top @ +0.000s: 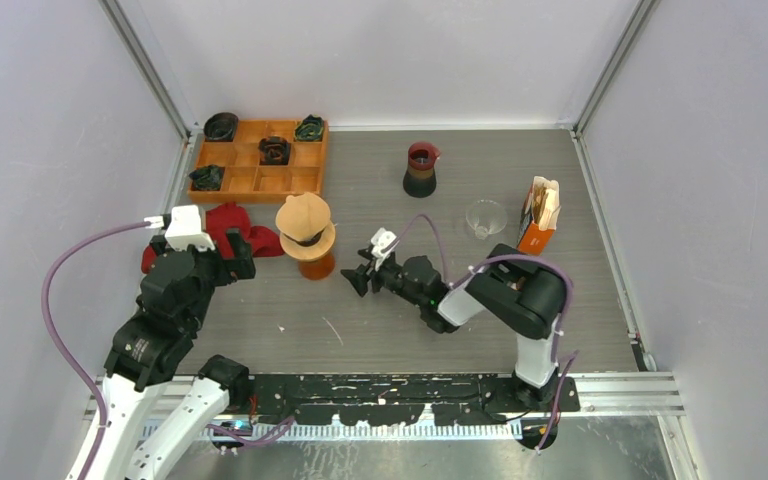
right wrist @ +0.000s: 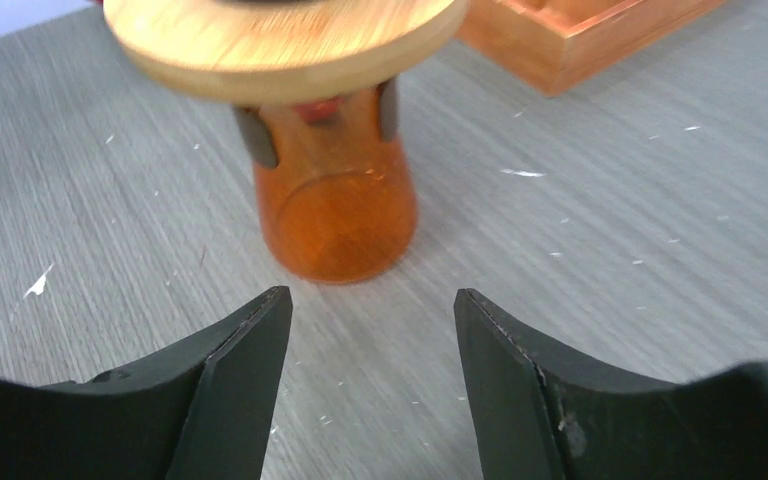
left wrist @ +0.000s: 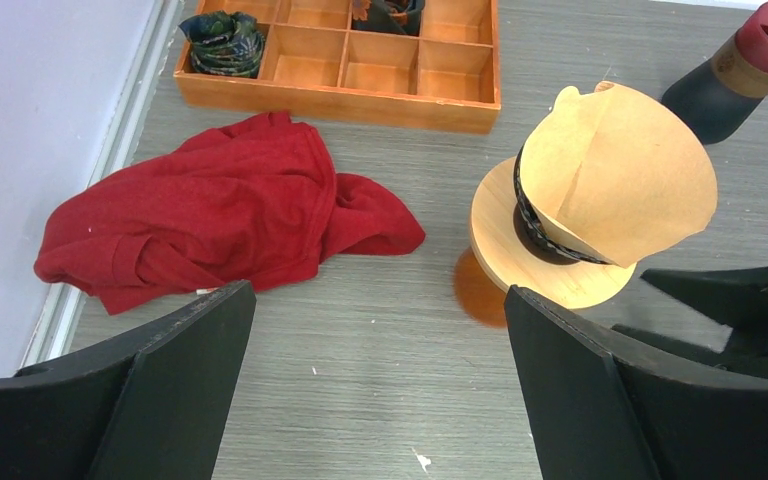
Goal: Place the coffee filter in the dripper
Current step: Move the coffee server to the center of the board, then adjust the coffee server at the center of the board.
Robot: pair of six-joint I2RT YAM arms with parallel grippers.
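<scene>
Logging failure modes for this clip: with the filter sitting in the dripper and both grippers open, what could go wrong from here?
1. The coffee filter stands tall and loose in the dripper, apparently not pressed down; it may tip or spring out.
2. The right gripper, open and empty, hangs low beside the orange glass carrying the dripper; a careless retreat could topple that narrow stack.

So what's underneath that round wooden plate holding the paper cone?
An orange glass cup stands on the table, carrying the wooden plate. The plate hides the cup's mouth and contents.
</scene>
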